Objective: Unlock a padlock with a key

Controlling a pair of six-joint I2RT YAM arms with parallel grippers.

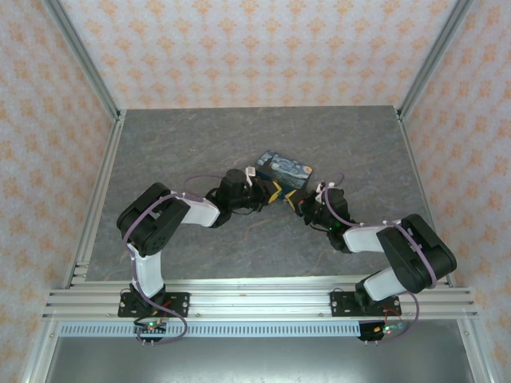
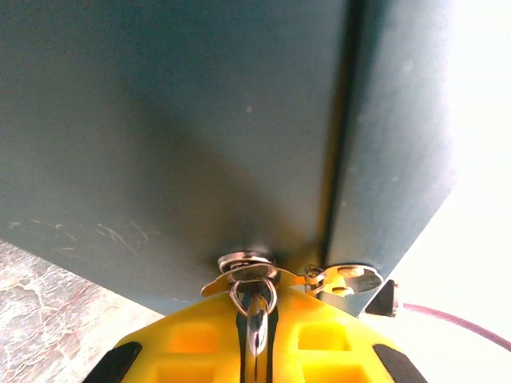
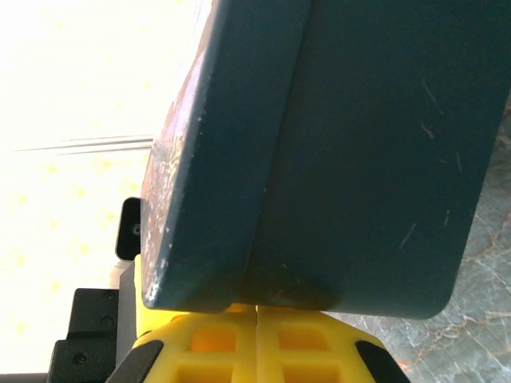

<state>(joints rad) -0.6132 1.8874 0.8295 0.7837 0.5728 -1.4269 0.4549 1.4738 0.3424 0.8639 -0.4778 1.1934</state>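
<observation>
The padlock (image 1: pixel 286 169) is found near the middle of the bench (image 1: pixel 184 136), its top printed with a swirling blue-and-yellow starry sky, its sides dark teal. Both arms are bent at the elbow and reached inward, so that the pincers are brought to the block's near edge. The left pincer (image 1: pixel 270 192) is closed on the key (image 2: pixel 255 323), whose tip is set at the metal cylinder (image 2: pixel 246 260) in the teal side. The right pincer (image 3: pixel 257 319) is drawn together against the block's lower corner; whether anything is clamped there cannot be told.
</observation>
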